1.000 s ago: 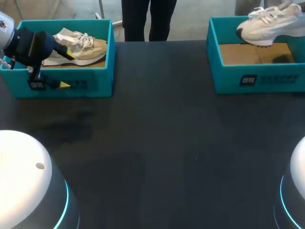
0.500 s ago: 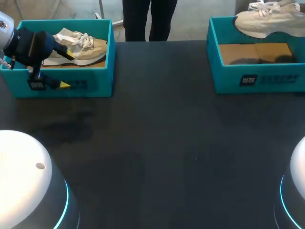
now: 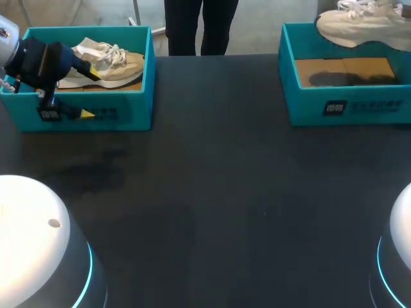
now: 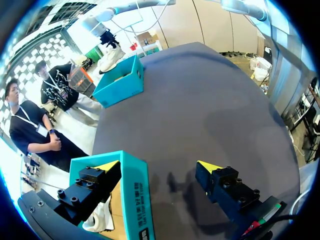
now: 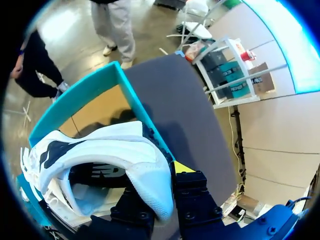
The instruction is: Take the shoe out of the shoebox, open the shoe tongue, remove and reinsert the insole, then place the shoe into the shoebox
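We find the right fingers [image 5: 194, 192] closed on the white shoe [image 5: 115, 155], pinching one end of its upper from two sides (only one yellow tip shows; the shoe covers the other). The shoe extends ahead of these fingers and hangs clear above the right shoebox [image 5: 75, 95], whose cardboard floor lies beyond and below it. In the head view the shoe is over the box's far edge, not touching the floor.

The left fingers [image 4: 220, 182] stand wide open and hold nothing. They hover well above the left shoebox [image 4: 135, 195], one finger over the box and the other over the bench [image 4: 200, 110]. The tan shoe [image 3: 119, 64] lies in that box, well below the finger over the box.
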